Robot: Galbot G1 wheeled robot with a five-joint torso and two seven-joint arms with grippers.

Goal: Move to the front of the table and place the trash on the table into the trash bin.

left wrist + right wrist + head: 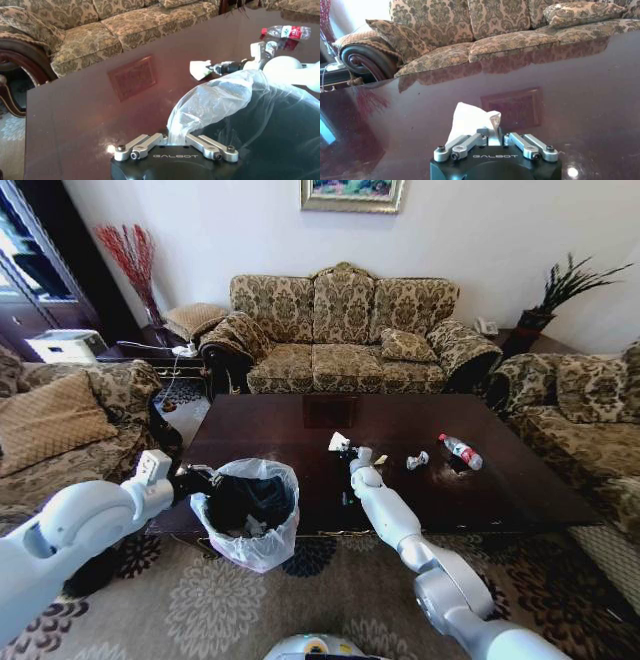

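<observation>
While the left pincer [207,480] pinches the bag-lined round dark bin's [252,532] rim at the glossy dark brown worktop's [400,420] front edge, the right pincer [492,132] pinches a crumpled white paper wad [470,119].

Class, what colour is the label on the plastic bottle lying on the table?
Red, on the clear bottle; the left wrist view shows it best.

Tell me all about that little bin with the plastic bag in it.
The trash bin is small, round and dark, lined with a thin, see-through white plastic bag folded over its rim and sagging outside. A few pale scraps lie inside. It is at the table's near edge, above the patterned carpet, with the left pincer shut on its bagged rim.
</observation>
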